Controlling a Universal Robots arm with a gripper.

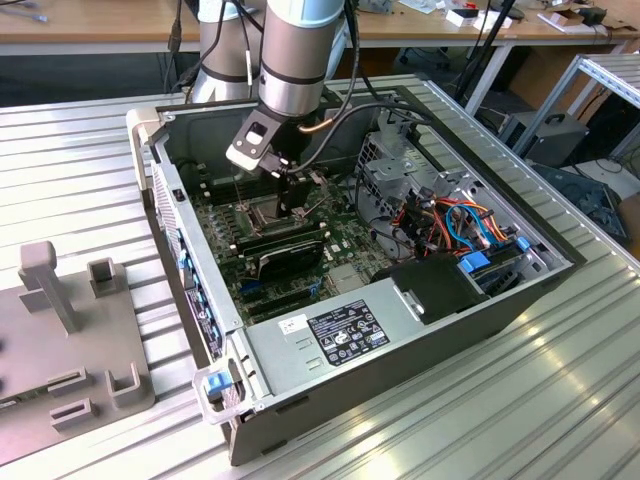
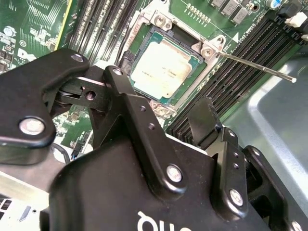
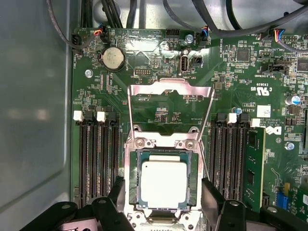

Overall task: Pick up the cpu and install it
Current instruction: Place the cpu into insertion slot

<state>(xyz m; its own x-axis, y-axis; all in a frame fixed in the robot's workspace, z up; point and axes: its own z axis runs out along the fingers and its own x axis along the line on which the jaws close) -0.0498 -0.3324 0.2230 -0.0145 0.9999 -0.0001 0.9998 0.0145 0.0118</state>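
Observation:
The cpu (image 3: 163, 183), a flat square chip with a dull silver top, lies flat in its socket on the green motherboard (image 3: 159, 62); it is also seen in the second wrist view (image 2: 162, 67). The socket's metal bracket (image 3: 171, 96) is hinged up and open, and its thin lever (image 2: 255, 65) sticks out to the side. My gripper (image 3: 164, 188) hangs just above the chip and is open. One black finger (image 3: 118, 190) stands on each side of the socket, the other here (image 3: 211, 192), and nothing is held between them. In the exterior view the gripper (image 1: 290, 185) reaches down into the open computer case (image 1: 190, 270).
Rows of black memory slots (image 3: 98, 159) flank the socket on both sides. A drive cage (image 1: 400, 175), coloured cables (image 1: 465, 225) and a grey power supply (image 1: 340, 330) fill the case toward the exterior view's right. A grey fixture (image 1: 60, 340) sits on the ribbed metal table at that view's left.

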